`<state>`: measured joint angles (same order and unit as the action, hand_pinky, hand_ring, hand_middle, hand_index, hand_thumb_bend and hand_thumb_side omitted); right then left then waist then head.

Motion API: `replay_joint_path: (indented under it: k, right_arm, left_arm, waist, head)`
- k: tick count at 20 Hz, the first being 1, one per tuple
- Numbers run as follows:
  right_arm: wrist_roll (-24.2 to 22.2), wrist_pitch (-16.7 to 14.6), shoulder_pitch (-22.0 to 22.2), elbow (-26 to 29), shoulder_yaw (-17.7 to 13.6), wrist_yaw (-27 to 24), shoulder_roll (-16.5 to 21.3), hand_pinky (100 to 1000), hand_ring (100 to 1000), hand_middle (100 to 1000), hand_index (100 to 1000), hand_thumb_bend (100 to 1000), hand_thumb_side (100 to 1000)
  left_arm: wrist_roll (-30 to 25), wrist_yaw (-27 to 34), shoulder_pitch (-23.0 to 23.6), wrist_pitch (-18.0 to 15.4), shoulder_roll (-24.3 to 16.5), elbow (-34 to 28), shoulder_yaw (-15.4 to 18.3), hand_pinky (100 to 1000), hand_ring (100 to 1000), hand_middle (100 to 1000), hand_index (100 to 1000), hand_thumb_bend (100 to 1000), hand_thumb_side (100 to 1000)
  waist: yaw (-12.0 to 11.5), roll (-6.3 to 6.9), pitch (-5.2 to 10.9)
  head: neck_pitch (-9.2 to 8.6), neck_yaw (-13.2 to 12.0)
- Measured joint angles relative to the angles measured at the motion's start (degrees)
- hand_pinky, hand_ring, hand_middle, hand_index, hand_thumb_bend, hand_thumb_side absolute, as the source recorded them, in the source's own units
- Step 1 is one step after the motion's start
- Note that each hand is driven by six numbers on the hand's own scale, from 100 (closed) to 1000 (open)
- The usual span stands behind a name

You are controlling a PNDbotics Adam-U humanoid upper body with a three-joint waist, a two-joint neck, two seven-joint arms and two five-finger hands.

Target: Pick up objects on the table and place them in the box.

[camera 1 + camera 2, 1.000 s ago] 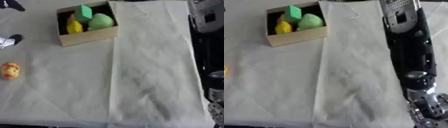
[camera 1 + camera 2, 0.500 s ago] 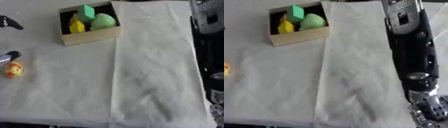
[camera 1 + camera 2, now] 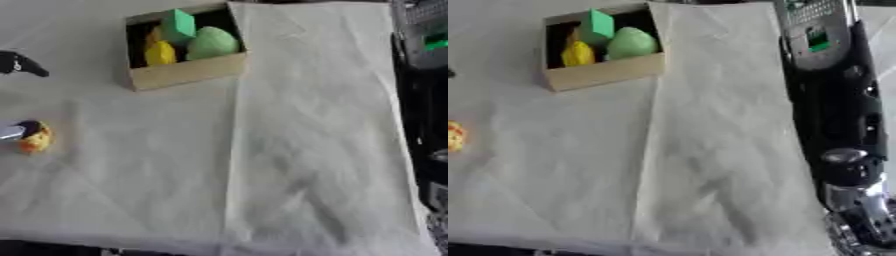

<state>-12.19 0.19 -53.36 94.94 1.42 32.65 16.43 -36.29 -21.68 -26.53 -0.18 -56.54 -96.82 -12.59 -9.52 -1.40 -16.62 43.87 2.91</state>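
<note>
My left hand (image 3: 17,131) nears the yellow-red fruit (image 3: 37,137), fingers open and not yet touching it; the fruit may roll off the desk (image 3: 289,150).

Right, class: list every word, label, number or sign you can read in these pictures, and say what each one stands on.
None can be read.
The cardboard box bears no print.
The robot's right arm has a small green patch, too blurred to read.

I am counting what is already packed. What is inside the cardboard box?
Inside the box are a green block, a pale green rounded object and a yellow object. Anything beneath them is covered.
</note>
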Motion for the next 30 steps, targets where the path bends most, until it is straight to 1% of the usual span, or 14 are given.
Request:
replay_joint_path:
  k: [3, 7, 10, 15, 17, 20, 22, 24, 27, 28, 30]
  right_arm:
    - [0.0, 0.0, 0.2, 0.0, 0.0, 0.0, 0.0, 705, 784, 710, 903, 100, 434]
    - [0.1, 0.1, 0.5, 0.0, 0.0, 0.0, 0.0, 705, 784, 709, 903, 100, 434]
    - [0.1, 0.2, 0.5, 0.0, -0.1, 0.0, 0.0, 704, 783, 709, 902, 100, 433]
    - [0.1, 0.3, 0.9, 0.0, -0.3, -0.1, 0.0, 705, 784, 709, 902, 100, 435]
    - [0.1, 0.3, 0.9, 0.0, -0.3, -0.1, 0.0, 705, 784, 709, 902, 100, 434]
    - [0.1, 0.3, 0.9, 0.0, -0.4, -0.1, 0.0, 705, 784, 709, 903, 100, 436]
    - [0.1, 0.3, 0.9, 0.0, -0.4, -0.1, 0.0, 704, 783, 708, 903, 100, 437]
    - [0.1, 0.3, 1.0, 0.0, -0.4, -0.2, -0.1, 704, 783, 708, 903, 100, 436]
    - [0.1, 0.3, 1.0, 0.0, -0.4, -0.3, -0.1, 704, 783, 709, 903, 100, 436]
    - [0.1, 0.3, 1.0, 0.0, -0.4, -0.3, -0.1, 704, 784, 709, 903, 100, 435]
    - [0.2, 0.3, 1.0, 0.0, -0.5, -0.3, -0.1, 704, 784, 709, 903, 100, 434]
  left_arm:
    - [-0.3, -2.2, 0.5, 0.0, 0.0, 2.4, -0.1, 917, 962, 860, 913, 473, 392]
    - [-0.3, -3.7, 0.9, 0.1, 0.1, 6.2, -0.3, 913, 959, 858, 913, 473, 370]
    - [-0.1, -4.8, 0.9, -0.1, 0.3, 8.9, -0.4, 905, 953, 850, 907, 455, 365]
    - [0.5, -5.7, -0.2, -0.3, 2.1, 12.8, -1.4, 895, 946, 840, 896, 414, 372]
    - [0.5, -5.8, -1.0, -0.3, 2.8, 14.1, -1.8, 885, 929, 833, 888, 397, 368]
    - [0.3, -6.2, -2.0, -0.6, 4.0, 15.7, -2.7, 877, 899, 827, 872, 411, 366]
    - [0.0, -6.7, -2.5, -0.8, 4.6, 16.4, -3.3, 876, 898, 826, 866, 409, 370]
    - [-0.2, -7.4, -3.1, -1.0, 5.3, 17.4, -3.9, 874, 897, 824, 861, 397, 356]
    - [-0.4, -8.0, -3.8, -1.2, 6.2, 18.6, -4.4, 858, 876, 801, 798, 310, 233]
    - [-0.4, -8.1, -3.9, -1.2, 6.3, 18.7, -4.5, 854, 870, 794, 785, 289, 208]
    - [-0.3, -8.4, -4.0, -1.2, 6.4, 18.5, -4.5, 849, 862, 783, 769, 249, 215]
  waist:
    - [0.0, 0.00, 0.00]
    - [-0.1, 0.00, 0.00]
    - [-0.1, 0.00, 0.00]
    - [0.0, 0.00, 0.00]
    - [0.1, 0.00, 0.00]
    - [0.3, -0.02, 0.00]
    - [0.3, -0.01, 0.00]
    - [0.4, 0.00, 0.00]
    - [0.5, 0.00, 0.00]
    - [0.6, 0.00, 0.00]
    - [0.6, 0.00, 0.00]
  head:
    - [0.00, -0.4]
    - [0.00, -0.5]
    - [0.00, -0.5]
    - [0.00, -0.7]
    - [0.00, -0.7]
    - [0.00, -0.7]
    - [0.00, -0.8]
    - [0.00, -0.8]
    - [0.00, -0.8]
    - [0.00, -0.8]
    - [0.00, -0.8]
